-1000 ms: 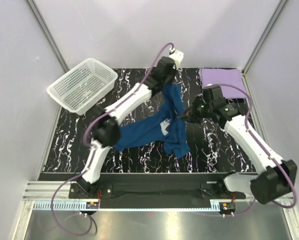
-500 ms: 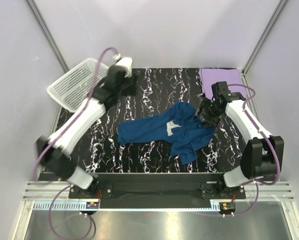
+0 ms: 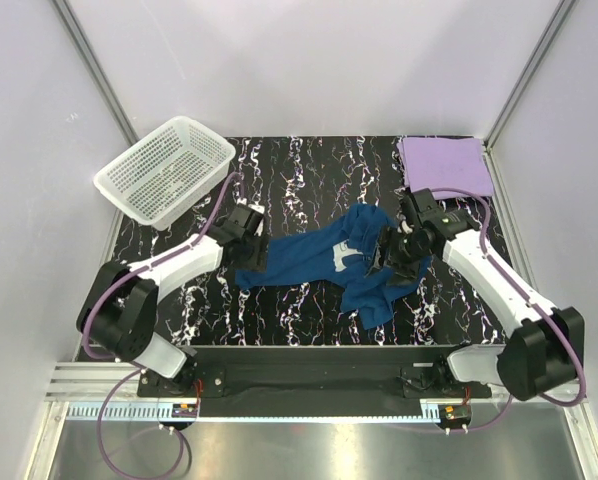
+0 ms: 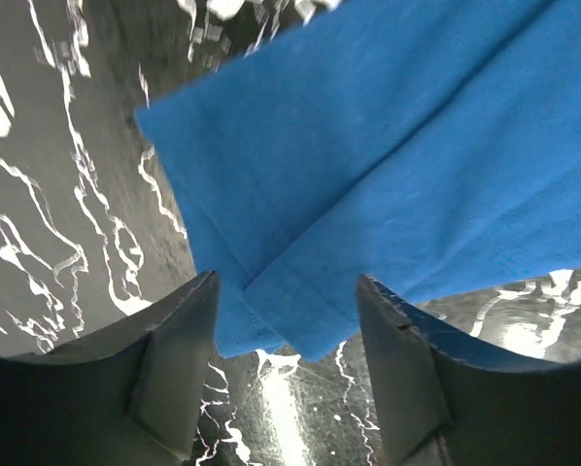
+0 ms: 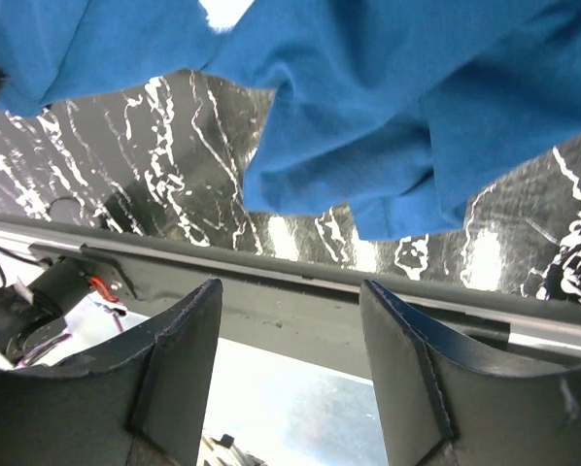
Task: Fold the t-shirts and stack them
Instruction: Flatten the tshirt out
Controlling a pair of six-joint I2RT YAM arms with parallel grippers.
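The dark teal-blue t-shirt (image 3: 324,262) lies rumpled and spread out in the middle of the black marbled table (image 3: 299,315), its white print facing up. The pale lavender t-shirt (image 3: 444,160) lies folded flat at the back right corner. My left gripper (image 3: 253,256) is low at the blue shirt's left edge. It is open, with a corner of the blue t-shirt (image 4: 397,146) lying between the fingers (image 4: 179,359), not pinched. My right gripper (image 3: 389,260) hangs open over the shirt's right part, and the blue t-shirt (image 5: 368,116) shows beyond its empty fingers (image 5: 407,369).
A white perforated basket (image 3: 164,170) stands at the back left corner, partly over the table's edge. Grey walls close in the back and both sides. The near edge of the table (image 5: 271,267) and its metal rail run just past the right gripper's fingertips.
Both grippers have opened and let go of the blue shirt, which dropped from mid-air onto the table. The left arm swung out toward the basket, then came down at the shirt's left edge.
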